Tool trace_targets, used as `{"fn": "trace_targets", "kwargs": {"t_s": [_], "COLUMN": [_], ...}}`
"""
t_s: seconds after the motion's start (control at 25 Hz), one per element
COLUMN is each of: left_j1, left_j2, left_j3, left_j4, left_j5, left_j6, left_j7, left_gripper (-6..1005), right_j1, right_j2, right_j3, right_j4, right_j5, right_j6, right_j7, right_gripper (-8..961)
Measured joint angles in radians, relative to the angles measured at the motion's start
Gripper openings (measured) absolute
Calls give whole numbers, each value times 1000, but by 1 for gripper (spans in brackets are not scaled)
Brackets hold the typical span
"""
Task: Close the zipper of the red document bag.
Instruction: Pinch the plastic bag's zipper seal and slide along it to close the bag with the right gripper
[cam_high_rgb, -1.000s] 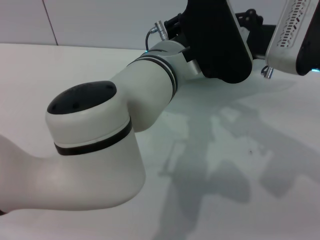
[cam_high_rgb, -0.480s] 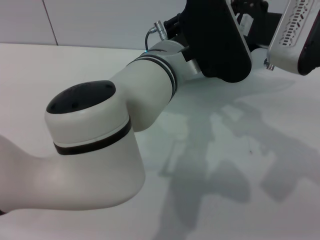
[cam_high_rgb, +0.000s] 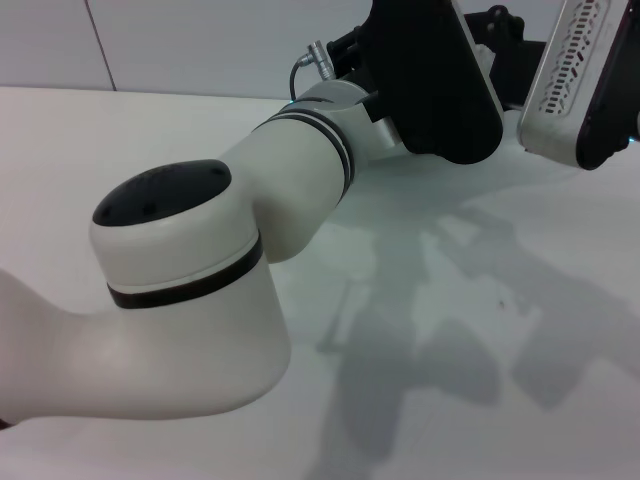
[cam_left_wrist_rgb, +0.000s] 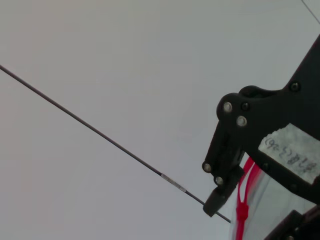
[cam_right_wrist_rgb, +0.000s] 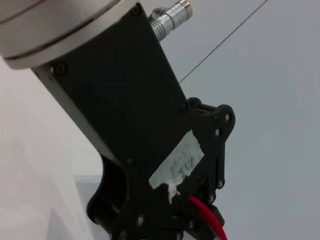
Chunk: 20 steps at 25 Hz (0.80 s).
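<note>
Status: couldn't confirm progress.

- The translucent pale blue-grey flat document bag (cam_left_wrist_rgb: 274, 207) was not on the white table (cam_high_rgb: 450, 300). It was up in the air in front of the wall, between the two arms. Only one corner showed, in the left wrist view.
- The thin bright red zipper strip (cam_left_wrist_rgb: 244, 197) ran along that corner's edge, just beside black gripper hardware (cam_left_wrist_rgb: 227, 150) with a taped label. I couldn't tell which arm it belonged to.
- In the right wrist view the left gripper (cam_right_wrist_rgb: 197, 222), black with a white tape patch, had the same red strip coming out at its tip. It looked like it was held there, but I couldn't tell for sure whether the grip was clamped on it.
- The right arm (cam_high_rgb: 578, 75) was raised just beside the left gripper's body, at the far edge of the table. Its gripper state couldn't be read either.
- The bulky white left arm (cam_high_rgb: 190, 290) blocked most of the head view, and no bag showed there.

My read: the bag was picked up and presented, so the approach and hold part looked done. Too little of the zipper showed to tell whether it was open or shut, and I couldn't clearly make out a slider. I'd treat the closing run along the strip as still to do.
</note>
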Motion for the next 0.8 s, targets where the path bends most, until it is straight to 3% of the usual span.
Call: {"fn": "trace_targets", "kwargs": {"t_s": [0.8], "left_j1": [-1], "left_j2": [0], "left_j3": [1], "left_j4": [0], "left_j5": [-1], "left_j6": [0], "left_j7": [0], "left_gripper": [53], "right_j1": [3], "right_j2": [0], "right_j3": [-9], "right_j4": [8], "right_j5": [-2], "right_j6": [-28], "right_j7": [1], "right_gripper": [362]}}
